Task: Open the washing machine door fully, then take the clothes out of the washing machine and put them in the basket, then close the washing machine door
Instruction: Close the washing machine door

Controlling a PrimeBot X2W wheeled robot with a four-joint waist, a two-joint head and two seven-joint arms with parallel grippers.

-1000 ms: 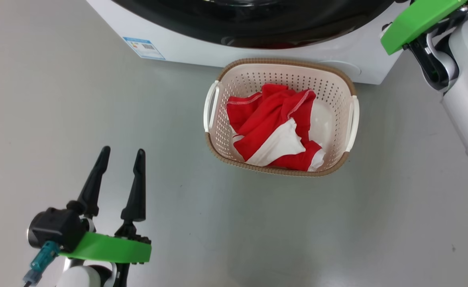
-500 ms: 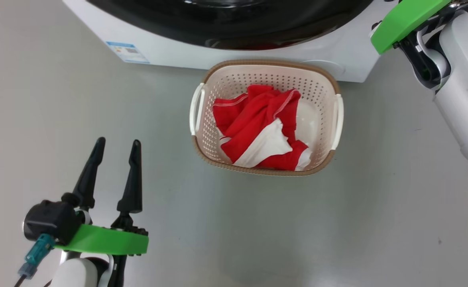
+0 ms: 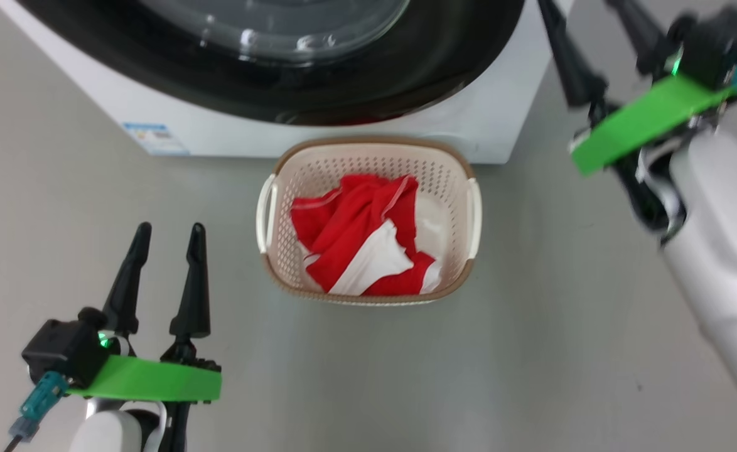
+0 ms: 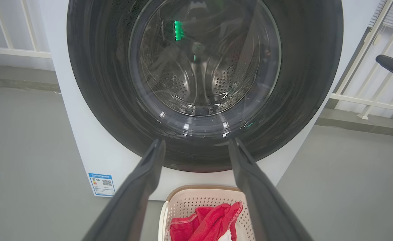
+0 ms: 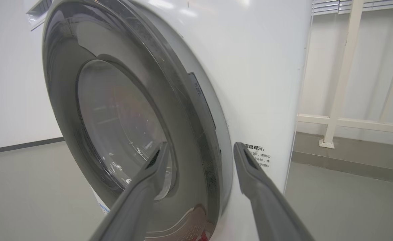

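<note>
Washing machine door [image 5: 116, 117] is what your right gripper [image 5: 200, 145] looks along. Its two dark fingers [image 5: 138, 194] are spread wide with nothing between them. One is drawn across the glass window and the other across the white front of the washing machine [image 5: 260, 83], so the door's glossy rim runs up between them. I cannot tell whether either finger touches the rim. My reading is that the arm is up at that edge of the machine because closing the door is the only job left, and an empty, parted gripper suits a push better than a pinch. The door lies against the machine's front; whether the latch has caught is not clear.

Your left gripper [image 3: 171, 229] hangs low and well clear of the machine, out in front of it on the robot's left side. Its fingers are apart and empty too, and it looks parked out of the way. Just in front of the machine, below the door, the basket [image 3: 368, 164] stands on the grey floor [image 3: 532, 351], close to the base so a garment lifted from the drum has a short way to travel. The clothes [image 3: 343, 232] lie heaped inside it. Through the glass the drum [image 4: 196, 77] shows bare steel, with no fabric that I can make out.
</note>
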